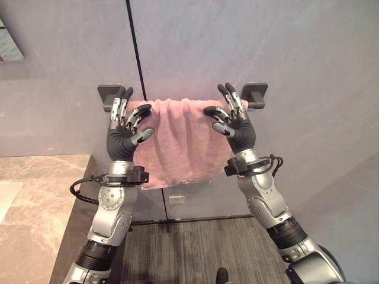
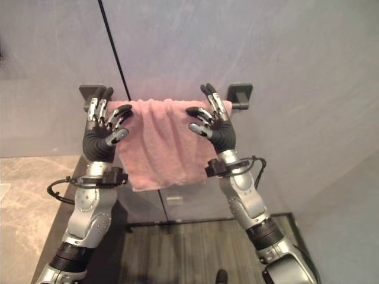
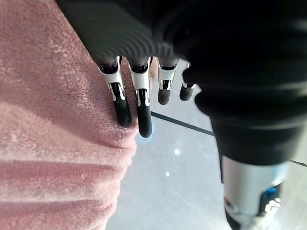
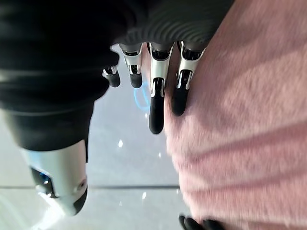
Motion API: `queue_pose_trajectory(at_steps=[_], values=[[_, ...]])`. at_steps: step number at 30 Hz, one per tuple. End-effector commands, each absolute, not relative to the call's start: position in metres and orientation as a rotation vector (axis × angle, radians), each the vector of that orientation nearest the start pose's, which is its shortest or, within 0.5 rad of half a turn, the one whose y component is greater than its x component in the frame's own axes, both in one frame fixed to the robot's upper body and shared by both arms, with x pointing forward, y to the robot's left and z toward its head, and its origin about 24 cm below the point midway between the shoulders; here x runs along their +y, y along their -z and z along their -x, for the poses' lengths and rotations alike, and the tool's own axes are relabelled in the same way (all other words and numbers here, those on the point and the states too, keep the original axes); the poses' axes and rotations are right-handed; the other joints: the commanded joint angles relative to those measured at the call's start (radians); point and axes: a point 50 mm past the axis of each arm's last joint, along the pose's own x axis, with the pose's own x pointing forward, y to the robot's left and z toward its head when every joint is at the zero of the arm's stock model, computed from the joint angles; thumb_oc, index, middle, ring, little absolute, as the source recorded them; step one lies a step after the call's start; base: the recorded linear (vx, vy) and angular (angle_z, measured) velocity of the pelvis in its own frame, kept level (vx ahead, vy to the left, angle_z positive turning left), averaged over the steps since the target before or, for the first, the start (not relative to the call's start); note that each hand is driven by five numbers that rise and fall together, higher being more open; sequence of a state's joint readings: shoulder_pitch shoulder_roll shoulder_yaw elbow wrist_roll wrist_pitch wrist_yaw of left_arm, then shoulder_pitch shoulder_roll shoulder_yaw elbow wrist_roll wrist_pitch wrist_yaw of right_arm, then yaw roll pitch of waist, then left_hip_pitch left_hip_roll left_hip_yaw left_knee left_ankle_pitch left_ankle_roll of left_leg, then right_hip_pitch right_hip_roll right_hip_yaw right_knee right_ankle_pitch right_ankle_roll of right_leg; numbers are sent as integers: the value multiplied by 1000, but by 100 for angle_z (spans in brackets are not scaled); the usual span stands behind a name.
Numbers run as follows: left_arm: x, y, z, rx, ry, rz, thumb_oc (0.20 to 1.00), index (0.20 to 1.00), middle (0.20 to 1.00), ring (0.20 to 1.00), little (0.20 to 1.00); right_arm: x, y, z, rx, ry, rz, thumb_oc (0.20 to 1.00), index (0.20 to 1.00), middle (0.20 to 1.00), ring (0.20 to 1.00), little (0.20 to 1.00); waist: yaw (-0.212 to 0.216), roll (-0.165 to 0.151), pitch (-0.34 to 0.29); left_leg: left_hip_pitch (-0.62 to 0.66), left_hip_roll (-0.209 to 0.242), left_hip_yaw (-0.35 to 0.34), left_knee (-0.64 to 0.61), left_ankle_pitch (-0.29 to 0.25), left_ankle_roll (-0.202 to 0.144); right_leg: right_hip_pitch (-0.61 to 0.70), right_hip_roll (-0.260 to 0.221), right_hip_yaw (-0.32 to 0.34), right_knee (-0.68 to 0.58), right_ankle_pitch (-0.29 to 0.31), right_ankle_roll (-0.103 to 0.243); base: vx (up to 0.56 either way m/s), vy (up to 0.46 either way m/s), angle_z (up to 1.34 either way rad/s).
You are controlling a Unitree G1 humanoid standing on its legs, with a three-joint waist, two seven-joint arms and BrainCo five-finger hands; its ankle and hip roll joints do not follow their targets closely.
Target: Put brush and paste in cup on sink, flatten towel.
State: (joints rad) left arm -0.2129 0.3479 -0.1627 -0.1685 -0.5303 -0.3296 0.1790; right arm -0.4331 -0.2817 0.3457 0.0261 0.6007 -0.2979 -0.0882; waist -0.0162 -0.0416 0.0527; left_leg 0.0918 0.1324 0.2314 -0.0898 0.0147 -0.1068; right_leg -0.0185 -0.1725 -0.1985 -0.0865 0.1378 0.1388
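A grey wall (image 1: pixel 237 47) fills the far side of the scene, split by a thin dark vertical seam (image 1: pixel 135 53). Below it lies a dark wood-grain floor (image 1: pixel 189 248), and on the near left is a brown marbled counter (image 1: pixel 41 195). No cup, brush or paste can be made out on the visible part of that counter.

A dark towel rail (image 1: pixel 254 94) is fixed to the wall on two brackets. The pink towel (image 1: pixel 180 145) hangs over it between the brackets, bunched into vertical folds, its lower edge slanting down towards the left.

The left hand (image 1: pixel 121 127) is raised at the towel's left edge, fingers spread fairly wide and only loosely bent; in the left wrist view the fingertips (image 3: pixel 123 112) lie against the towel's edge without closing round it. The right hand (image 1: pixel 234 121) is up at the towel's right edge, fingers likewise spread and relaxed, some fingertips (image 4: pixel 178 103) resting on the cloth.
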Motion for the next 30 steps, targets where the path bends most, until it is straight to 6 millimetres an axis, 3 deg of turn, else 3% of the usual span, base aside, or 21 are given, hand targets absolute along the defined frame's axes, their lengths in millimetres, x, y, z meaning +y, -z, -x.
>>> queue_pose_trajectory(at_steps=[1, 5, 10, 15, 23, 30], values=[[168, -181, -265, -713, 117, 198, 1000, 1000, 1000, 1000, 1000, -114, -186, -305, -613, -302, -298, 1000, 1000, 1000, 1000, 1000, -2, -35, -1, 38, -26, 9, 3, -45, 49, 101, -64, 7, -1, -44, 50, 0, 0, 0], [175, -179, -265, -715, 82, 178, 1000, 1000, 1000, 1000, 1000, -123, -182, -307, -610, -259, -239, 1000, 1000, 1000, 1000, 1000, -1, -33, -6, 37, -26, 8, 3, -44, 48, 104, -65, 5, -1, -43, 50, 0, 0, 0], [204, -174, -263, -716, -69, 117, 1000, 1000, 1000, 1000, 1000, -153, -174, -312, -592, -97, -129, 1000, 1000, 1000, 1000, 1000, 3, -28, -12, 32, -26, 2, 3, -42, 46, 102, -66, -4, -1, -42, 50, -2, 0, 1], [219, -173, -261, -717, -161, 74, 1000, 1000, 1000, 1000, 1000, -168, -173, -315, -588, -21, -82, 1000, 1000, 1000, 1000, 1000, 3, -28, -14, 30, -25, 3, 3, -42, 44, 101, -67, -5, -1, -40, 50, 0, 0, 0], [226, -174, -261, -724, -199, 51, 1000, 1000, 1000, 1000, 1000, -170, -175, -314, -600, -14, -57, 1000, 1000, 1000, 1000, 1000, 0, -26, -18, 33, -27, 3, 3, -44, 45, 105, -66, -4, -1, -39, 50, 0, 0, 0], [231, -186, -251, -793, -205, -19, 1000, 1000, 1000, 1000, 1000, -173, -193, -303, -694, -29, -10, 1000, 1000, 1000, 1000, 1000, -1, -20, -30, 39, -23, 1, 3, -41, 42, 113, -65, -3, -1, -39, 48, 0, 0, 0]])
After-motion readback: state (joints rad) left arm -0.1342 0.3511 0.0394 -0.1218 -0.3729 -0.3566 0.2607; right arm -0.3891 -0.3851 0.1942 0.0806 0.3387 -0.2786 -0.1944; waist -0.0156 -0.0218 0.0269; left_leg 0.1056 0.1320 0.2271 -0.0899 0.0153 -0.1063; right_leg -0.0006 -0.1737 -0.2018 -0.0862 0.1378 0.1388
